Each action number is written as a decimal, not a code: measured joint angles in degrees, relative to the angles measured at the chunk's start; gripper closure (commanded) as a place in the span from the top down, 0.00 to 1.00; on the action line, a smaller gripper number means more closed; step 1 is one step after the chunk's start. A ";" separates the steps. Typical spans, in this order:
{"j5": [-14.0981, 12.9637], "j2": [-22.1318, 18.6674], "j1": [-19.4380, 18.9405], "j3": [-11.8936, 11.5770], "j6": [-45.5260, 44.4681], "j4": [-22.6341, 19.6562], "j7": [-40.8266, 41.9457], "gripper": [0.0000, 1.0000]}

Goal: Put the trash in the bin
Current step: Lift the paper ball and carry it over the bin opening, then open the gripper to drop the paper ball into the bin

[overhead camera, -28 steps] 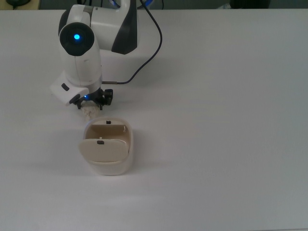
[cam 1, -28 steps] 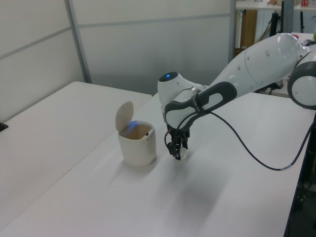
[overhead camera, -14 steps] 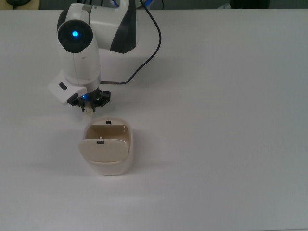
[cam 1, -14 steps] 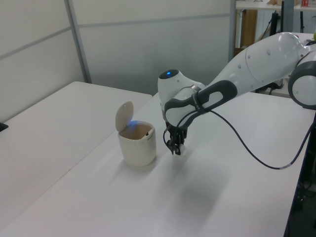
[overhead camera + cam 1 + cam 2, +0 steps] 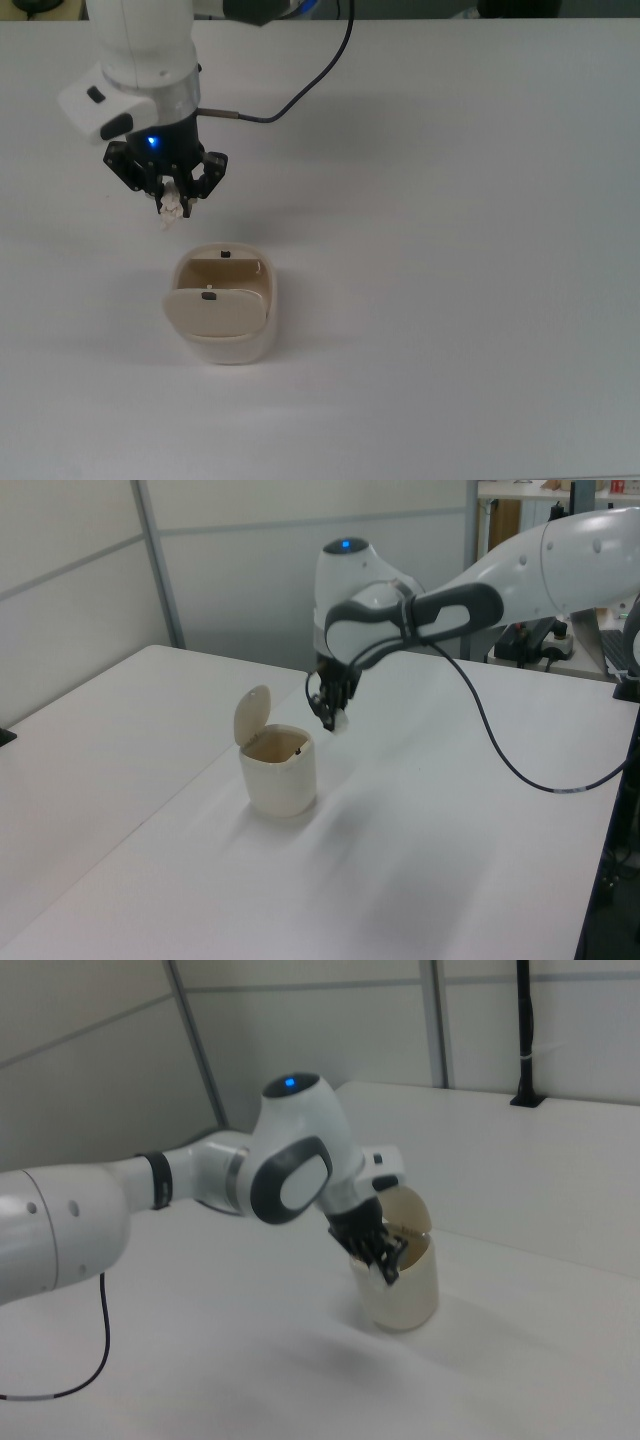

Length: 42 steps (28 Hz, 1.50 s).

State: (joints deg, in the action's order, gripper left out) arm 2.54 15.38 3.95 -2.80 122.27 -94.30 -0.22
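So the gripper has its fingers pinched tight on the trash, one little paper wad, held up off the table just beside the one bin, whose flap lid stands open.

A white table backed by grey wall panels.

No text, label, brand, number or sign can be read in any of the three views. The bin carries only small dark marks on its rim, too small to make out as letters. The arm shows a blue light, in the upper middle of the left view, but no legible marking.
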 measured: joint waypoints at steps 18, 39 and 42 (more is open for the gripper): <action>1.83 6.96 -4.75 0.47 12.48 4.47 -18.96 1.00; 3.03 3.97 -4.84 0.21 -3.41 6.30 -14.39 1.00; 0.60 0.73 -4.84 0.21 -12.89 6.99 -8.82 1.00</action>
State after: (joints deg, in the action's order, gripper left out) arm 3.15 16.11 -0.89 -2.59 109.38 -87.32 -9.04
